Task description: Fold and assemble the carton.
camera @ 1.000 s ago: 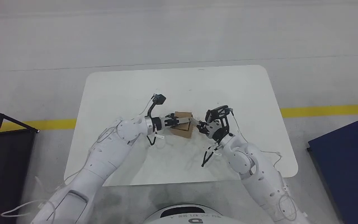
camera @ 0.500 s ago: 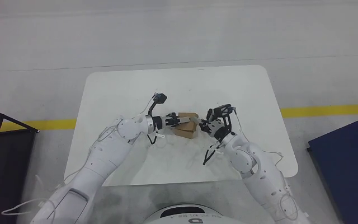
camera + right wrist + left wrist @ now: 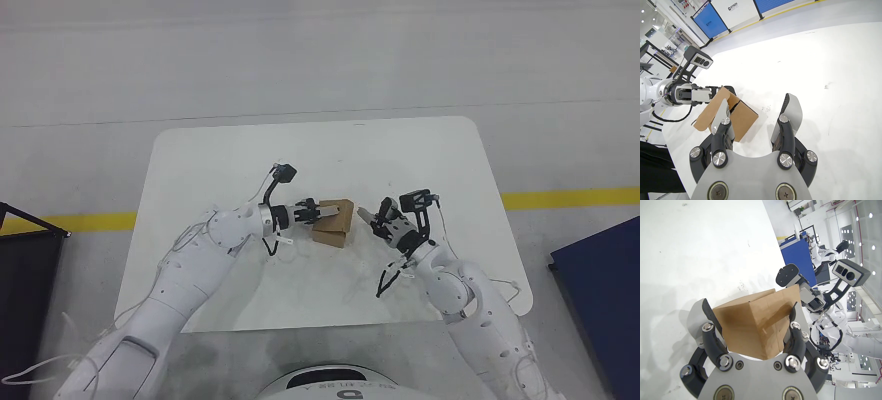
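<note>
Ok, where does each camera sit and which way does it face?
Top view: above the arms, looking down at the table; both arms flank the carton.
Left wrist view: on the left wrist, looking along the left gripper, open around the carton; the right arm beyond.
Right wrist view: on the right wrist, looking past the open right gripper at the carton and left arm.
Shared: the wrist views face each other across the carton.

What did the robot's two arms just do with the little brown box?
The right gripper drew back from the carton toward the robot's right and now hangs open, clear of it. The carton tilted a little. The left gripper stayed open around the carton's other end, at about the same spot over the white table.
</note>
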Robot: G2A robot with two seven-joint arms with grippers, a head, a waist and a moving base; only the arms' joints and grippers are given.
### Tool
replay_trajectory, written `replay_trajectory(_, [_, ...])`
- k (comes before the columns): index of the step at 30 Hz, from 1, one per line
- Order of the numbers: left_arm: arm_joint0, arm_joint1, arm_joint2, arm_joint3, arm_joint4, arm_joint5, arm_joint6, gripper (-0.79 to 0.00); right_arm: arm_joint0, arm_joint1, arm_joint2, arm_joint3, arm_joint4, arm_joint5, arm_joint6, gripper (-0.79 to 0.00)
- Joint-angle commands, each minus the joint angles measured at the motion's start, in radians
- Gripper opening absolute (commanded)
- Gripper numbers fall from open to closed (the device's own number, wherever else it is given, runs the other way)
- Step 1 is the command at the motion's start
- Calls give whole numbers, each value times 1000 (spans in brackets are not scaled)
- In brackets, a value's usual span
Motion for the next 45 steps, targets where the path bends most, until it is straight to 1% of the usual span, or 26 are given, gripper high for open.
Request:
replay_trajectory(1, [-3,-1,2,3,-2,-3,-2,0,1,0,-5,0,-4,3,3,-252])
replay_trajectory(5, [-8,-2,3,9,-5,-5,0,0,9,-1,-15,11,-24,16,11,-262])
replay_trajectory(14, [-10,-5,8,17,-10,-10,-1,0,7,0,-24,-7,-37,4,20,-283])
replay_trajectory(18, [-12,-6,10,20,-10,-13,0,0,5,0,-31,-15,-50,6,20,-265])
replay_trajectory(20, [-12,-6,10,22,-11,-12,0,0,6,0,-36,-17,-56,7,25,-274])
replay_trajectory(27, [-13,-6,11,23,-12,-15,0,0,21,-3,-61,-8,-60,7,32,-262])
replay_trajectory(32, [-15,-6,15,24,7,-10,-3,0,27,-4,-66,3,-61,10,35,-252])
replay_trajectory(39, [-17,-8,23,30,25,-6,2,0,27,-4,-69,14,-60,17,40,-259])
replay_trajectory(43, [-20,-9,26,34,30,-5,-1,0,27,-4,-73,17,-64,20,41,-246])
replay_trajectory(45, [-22,-9,28,37,39,-3,-2,0,28,-5,-74,18,-66,23,44,-256])
